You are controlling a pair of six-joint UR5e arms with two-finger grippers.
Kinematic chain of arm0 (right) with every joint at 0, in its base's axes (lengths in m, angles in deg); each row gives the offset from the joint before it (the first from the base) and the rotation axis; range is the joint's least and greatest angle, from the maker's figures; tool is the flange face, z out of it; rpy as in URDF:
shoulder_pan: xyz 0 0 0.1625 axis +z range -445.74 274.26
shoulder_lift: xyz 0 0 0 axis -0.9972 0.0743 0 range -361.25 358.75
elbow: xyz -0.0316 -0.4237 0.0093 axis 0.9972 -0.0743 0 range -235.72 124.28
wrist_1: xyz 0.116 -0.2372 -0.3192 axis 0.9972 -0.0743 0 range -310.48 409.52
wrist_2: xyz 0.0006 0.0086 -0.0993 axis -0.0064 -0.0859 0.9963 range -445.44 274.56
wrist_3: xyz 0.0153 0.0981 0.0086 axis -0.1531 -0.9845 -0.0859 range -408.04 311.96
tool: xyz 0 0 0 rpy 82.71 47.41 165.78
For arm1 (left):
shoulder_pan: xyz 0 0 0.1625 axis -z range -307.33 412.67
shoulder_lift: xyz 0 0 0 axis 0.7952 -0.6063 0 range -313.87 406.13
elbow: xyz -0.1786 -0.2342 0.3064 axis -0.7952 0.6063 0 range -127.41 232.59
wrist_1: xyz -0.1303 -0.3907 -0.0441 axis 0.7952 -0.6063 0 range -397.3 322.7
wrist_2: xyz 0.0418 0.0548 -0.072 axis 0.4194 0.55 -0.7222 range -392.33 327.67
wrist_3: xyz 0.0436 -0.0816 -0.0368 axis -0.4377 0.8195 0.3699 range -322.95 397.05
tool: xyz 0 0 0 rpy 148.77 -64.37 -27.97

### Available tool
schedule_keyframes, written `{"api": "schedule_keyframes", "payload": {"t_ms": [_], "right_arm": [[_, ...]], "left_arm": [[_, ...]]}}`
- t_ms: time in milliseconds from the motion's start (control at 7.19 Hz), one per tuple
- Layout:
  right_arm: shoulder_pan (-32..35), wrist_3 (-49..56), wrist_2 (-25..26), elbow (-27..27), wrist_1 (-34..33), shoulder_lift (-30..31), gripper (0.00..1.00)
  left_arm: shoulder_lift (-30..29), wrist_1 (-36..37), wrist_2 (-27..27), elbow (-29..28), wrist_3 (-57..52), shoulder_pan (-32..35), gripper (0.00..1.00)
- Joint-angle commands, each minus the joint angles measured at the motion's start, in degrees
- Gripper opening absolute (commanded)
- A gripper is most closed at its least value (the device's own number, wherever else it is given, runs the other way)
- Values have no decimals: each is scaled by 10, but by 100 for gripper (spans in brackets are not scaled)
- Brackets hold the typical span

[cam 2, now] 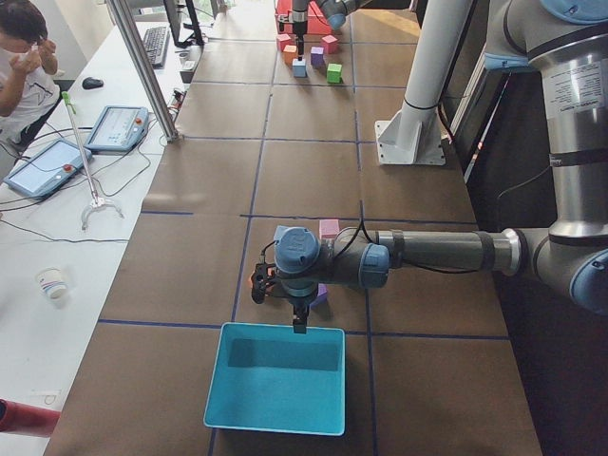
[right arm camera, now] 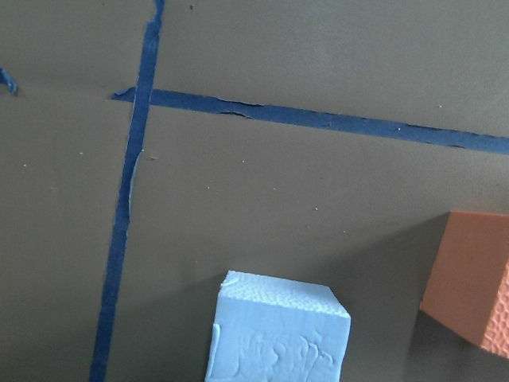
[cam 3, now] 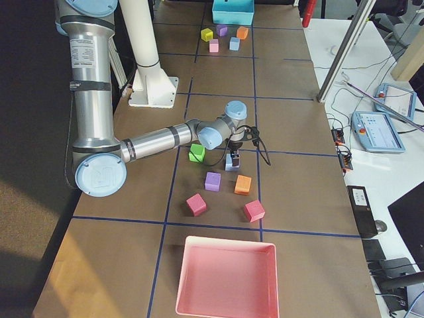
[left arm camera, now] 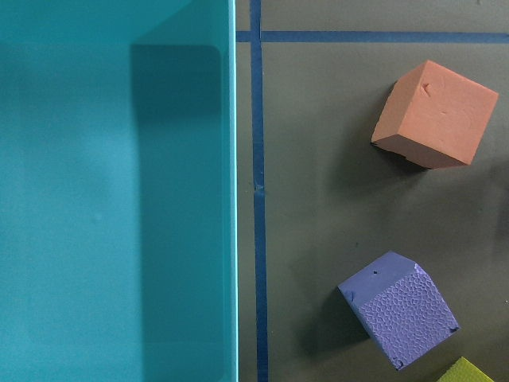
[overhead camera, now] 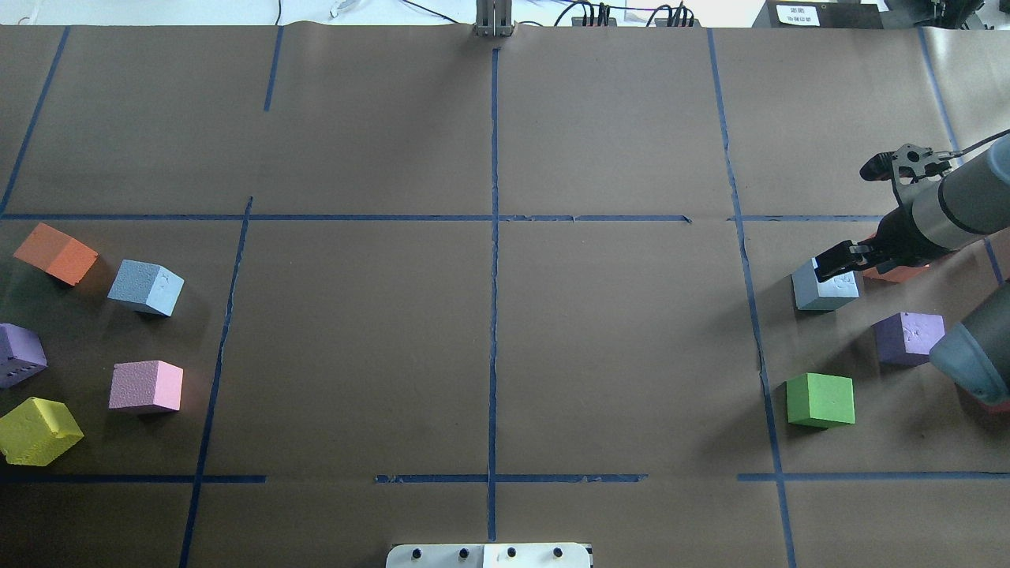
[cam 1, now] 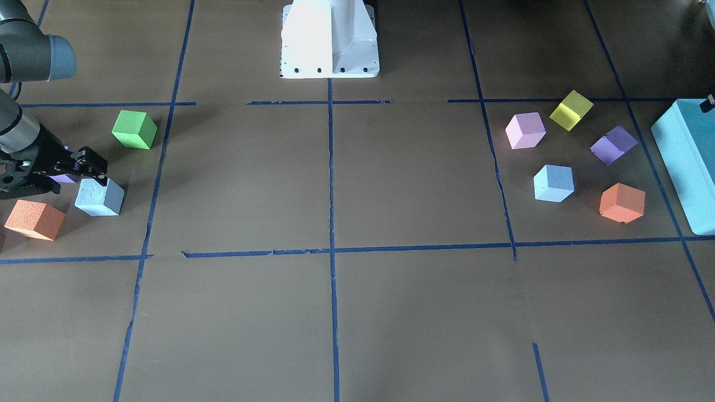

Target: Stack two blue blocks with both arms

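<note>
One blue block (cam 1: 100, 196) lies at the table's end on my right; it also shows in the overhead view (overhead camera: 824, 285) and at the bottom of the right wrist view (right arm camera: 278, 330). My right gripper (cam 1: 72, 180) hangs just above it, pointing down, and looks open and empty; it also shows in the overhead view (overhead camera: 848, 264). The second blue block (cam 1: 554, 183) lies among coloured cubes at the other end, as the overhead view (overhead camera: 146, 287) also shows. My left gripper (cam 2: 299, 321) hangs over the turquoise box's (cam 2: 275, 380) near rim, away from that block; I cannot tell if it is open.
Green (overhead camera: 821, 400), purple (overhead camera: 909, 338) and orange (cam 1: 34, 219) cubes crowd the right block. Pink (overhead camera: 146, 386), yellow (overhead camera: 38, 430), purple (overhead camera: 20, 354) and orange (overhead camera: 55, 252) cubes ring the left block. A pink tray (cam 3: 226, 278) stands at the right end. The white pedestal (cam 1: 329, 39) stands at mid-table.
</note>
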Motion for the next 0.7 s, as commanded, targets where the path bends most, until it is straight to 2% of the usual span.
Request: {"api": "schedule_keyframes", "payload": {"t_ms": [0,557], "right_arm": [[-10,0,0,-27,0,-16,100],[-39,1,12,-70,0,-27,100]], "left_arm": [[0,0,0,-3,0,0,100],[0,0,0,-5,0,-1,100]]}}
